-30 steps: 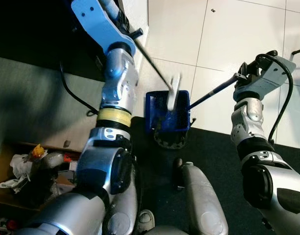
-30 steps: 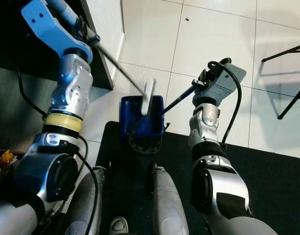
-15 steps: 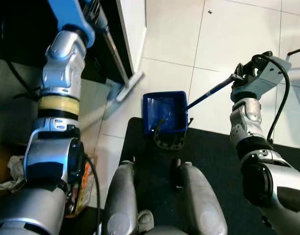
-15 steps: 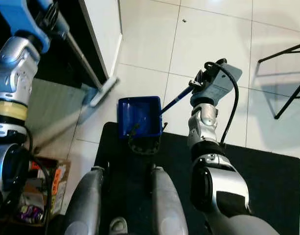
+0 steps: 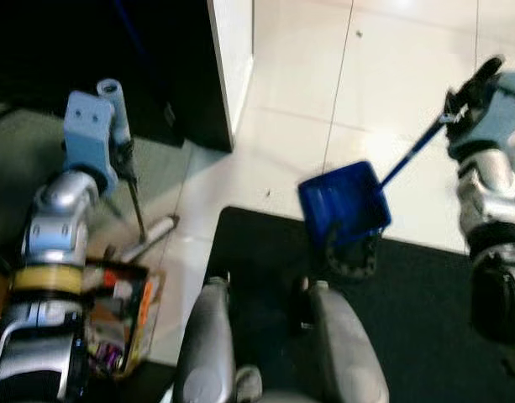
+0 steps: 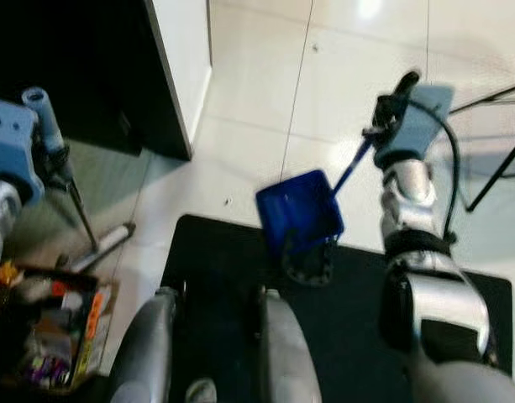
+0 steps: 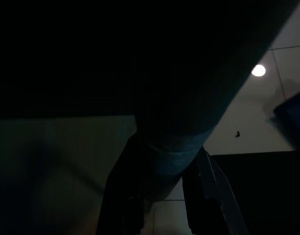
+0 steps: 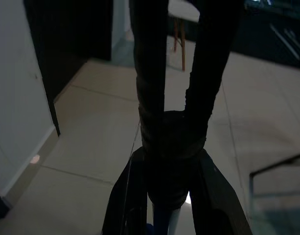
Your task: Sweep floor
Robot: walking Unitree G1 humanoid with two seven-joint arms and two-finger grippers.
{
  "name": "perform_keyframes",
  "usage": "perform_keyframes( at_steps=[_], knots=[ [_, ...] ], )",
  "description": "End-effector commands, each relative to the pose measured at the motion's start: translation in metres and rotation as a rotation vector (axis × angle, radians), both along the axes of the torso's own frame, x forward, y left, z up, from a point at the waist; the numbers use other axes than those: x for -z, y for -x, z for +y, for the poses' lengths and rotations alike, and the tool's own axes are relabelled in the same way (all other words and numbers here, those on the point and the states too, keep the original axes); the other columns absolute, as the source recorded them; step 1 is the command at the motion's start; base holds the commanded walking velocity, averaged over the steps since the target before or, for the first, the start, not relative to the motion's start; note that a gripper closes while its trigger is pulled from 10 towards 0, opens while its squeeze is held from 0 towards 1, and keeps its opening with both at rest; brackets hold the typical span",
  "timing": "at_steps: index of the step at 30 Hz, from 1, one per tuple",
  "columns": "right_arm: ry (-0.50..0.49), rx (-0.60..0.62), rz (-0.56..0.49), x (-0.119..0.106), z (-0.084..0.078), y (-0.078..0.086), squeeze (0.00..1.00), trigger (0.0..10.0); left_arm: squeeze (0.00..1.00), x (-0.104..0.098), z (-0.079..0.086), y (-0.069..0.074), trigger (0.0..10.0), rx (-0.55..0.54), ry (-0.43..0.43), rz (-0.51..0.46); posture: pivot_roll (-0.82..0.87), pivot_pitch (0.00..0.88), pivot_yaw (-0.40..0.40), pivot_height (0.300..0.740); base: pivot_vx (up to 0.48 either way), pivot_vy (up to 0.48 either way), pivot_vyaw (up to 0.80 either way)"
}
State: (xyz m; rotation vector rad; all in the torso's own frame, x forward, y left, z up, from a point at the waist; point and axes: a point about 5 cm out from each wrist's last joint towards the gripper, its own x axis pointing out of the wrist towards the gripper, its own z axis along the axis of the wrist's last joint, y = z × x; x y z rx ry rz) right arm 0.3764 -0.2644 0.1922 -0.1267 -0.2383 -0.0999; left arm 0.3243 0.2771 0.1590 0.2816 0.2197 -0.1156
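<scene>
My left gripper point(image 5: 125, 158) is shut on the thick blue-grey handle of the broom point(image 5: 138, 210), low on my left side. The pale broom head point(image 5: 153, 238) rests on the tiles beside a cardboard box. In the left wrist view the fingers clamp the broom handle point(image 7: 174, 142). The blue dustpan point(image 5: 343, 201) hangs tilted over the front edge of the black mat. Its blue handle point(image 5: 412, 151) runs up to my right gripper point(image 5: 455, 107), which is shut on it. The right wrist view shows the wrapped dustpan handle point(image 8: 172, 147) between the fingers.
A cardboard box of clutter point(image 5: 114, 311) sits at my left foot. A dark cabinet with a white end panel point(image 5: 232, 67) stands at the back left. The black mat point(image 5: 408, 319) lies under my legs point(image 5: 211, 344). Black furniture legs point(image 6: 492, 92) are at the far right. A small speck point(image 5: 268, 192) lies on the tiles.
The left arm swung the broom away from the dustpan, down and left to the box. The dustpan lifted, tilted and moved right. The camera view also shifted.
</scene>
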Motion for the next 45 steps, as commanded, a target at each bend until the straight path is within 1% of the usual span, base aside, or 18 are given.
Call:
perform_keyframes(
  at_steps=[1,4,12,16,17,19,20,22,26,28,29,31,35,37,40,41,44,45],
  knots=[
    [0.035,0.009,0.0,-0.003,-0.007,0.002,0.0,10.0,0.0,0.015,-0.006,0.005,10.0,0.003,0.035,0.038,0.03,0.214,-0.041,0.74,0.0,0.0,0.0],
    [0.097,0.06,-0.02,-0.017,-0.023,0.004,0.0,10.0,0.0,0.026,-0.024,0.009,10.0,0.032,0.088,0.008,0.02,0.201,-0.039,0.74,0.0,0.0,0.0],
    [0.111,0.063,0.012,-0.019,-0.038,0.008,0.0,10.0,0.0,0.034,-0.053,0.015,10.0,0.162,0.177,-0.008,0.02,0.195,-0.041,0.74,0.0,0.0,0.0],
    [0.036,0.072,0.022,-0.014,-0.044,0.011,0.0,10.0,0.0,0.041,-0.057,0.012,10.0,0.057,0.227,-0.066,0.02,0.179,-0.03,0.74,0.0,0.0,0.0],
    [0.028,0.076,0.01,-0.012,-0.042,0.012,0.0,10.0,0.0,0.043,-0.055,0.01,10.0,-0.022,0.23,-0.106,0.02,0.176,-0.027,0.74,0.0,0.0,0.0],
    [0.028,0.076,0.01,-0.012,-0.042,0.012,0.0,10.0,0.0,0.043,-0.055,0.01,10.0,-0.022,0.23,-0.106,0.02,0.176,-0.027,0.74,0.0,0.0,0.0],
    [0.047,0.05,-0.011,-0.003,-0.03,0.012,0.0,10.0,0.0,0.044,-0.052,0.008,10.0,-0.179,0.276,-0.194,0.02,0.167,-0.021,0.74,0.0,0.0,0.0],
    [0.263,0.013,-0.061,-0.001,-0.01,0.014,0.0,10.0,0.0,0.044,-0.051,0.008,10.0,-0.27,0.309,-0.241,0.02,0.163,-0.017,0.74,0.0,0.0,0.0],
    [0.332,-0.045,-0.154,-0.003,0.011,0.015,0.0,10.0,0.0,0.043,-0.054,0.008,10.0,-0.277,0.308,-0.272,0.01,0.163,-0.016,0.74,0.0,0.0,0.0],
    [0.552,-0.268,-0.254,0.004,0.061,0.023,0.0,10.0,0.0,0.044,-0.063,0.007,10.0,-0.26,0.316,-0.274,0.01,0.162,-0.013,0.74,0.0,0.0,0.0],
    [0.552,-0.268,-0.254,0.004,0.061,0.023,0.0,10.0,0.0,0.044,-0.063,0.007,10.0,-0.26,0.316,-0.274,0.01,0.162,-0.013,0.74,0.0,0.0,0.0],
    [0.733,-0.419,-0.325,0.018,0.096,0.035,0.0,10.0,0.0,0.046,-0.071,0.006,10.0,-0.238,0.316,-0.275,0.01,0.161,-0.013,0.74,0.0,0.0,0.0],
    [0.834,-0.423,-0.359,0.022,0.104,0.04,0.0,10.0,0.0,0.045,-0.077,0.005,10.0,-0.227,0.313,-0.292,0.01,0.16,-0.014,0.74,0.0,0.0,0.0],
    [0.885,-0.374,-0.372,0.019,0.099,0.037,0.0,10.0,0.0,0.046,-0.079,0.004,10.0,-0.231,0.304,-0.307,0.01,0.157,-0.013,0.74,0.0,0.0,0.0],
    [0.921,-0.354,-0.293,0.025,0.09,0.03,0.0,10.0,0.0,0.048,-0.079,0.003,10.0,-0.229,0.287,-0.307,0.0,0.156,-0.011,0.74,0.0,0.0,0.0],
    [0.898,-0.361,-0.227,0.031,0.086,0.028,0.0,10.0,0.0,0.05,-0.081,0.003,10.0,-0.216,0.281,-0.293,0.0,0.155,-0.012,0.74,0.0,0.0,0.0],
    [0.869,-0.361,-0.179,0.035,0.081,0.028,0.0,10.0,0.0,0.051,-0.082,0.003,10.0,-0.206,0.277,-0.284,0.0,0.155,-0.012,0.74,0.0,0.0,0.0],
    [0.768,-0.334,-0.088,0.044,0.07,0.028,0.0,10.0,0.0,0.058,-0.084,0.005,10.0,-0.15,0.224,-0.234,0.0,0.15,-0.012,0.74,0.0,0.0,0.0]
  ],
)
